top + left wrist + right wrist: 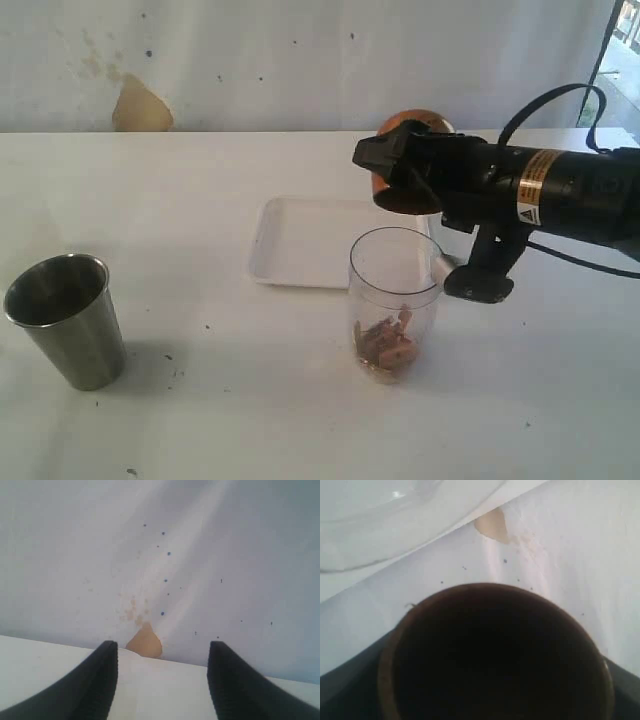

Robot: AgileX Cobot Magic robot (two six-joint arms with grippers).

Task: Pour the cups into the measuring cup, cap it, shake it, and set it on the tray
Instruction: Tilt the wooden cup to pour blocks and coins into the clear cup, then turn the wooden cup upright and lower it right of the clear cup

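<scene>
While left jaws gape empty, right jaws grip the tipped wooden cup (495, 655) near the measuring cup (393, 300).

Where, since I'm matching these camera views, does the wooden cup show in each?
Exterior view: wooden cup right of centre, just above the measuring cup.
Left wrist view: not in it.
Right wrist view: cup fills the lower middle.
Shared landmark: the tan wall patch.
</scene>
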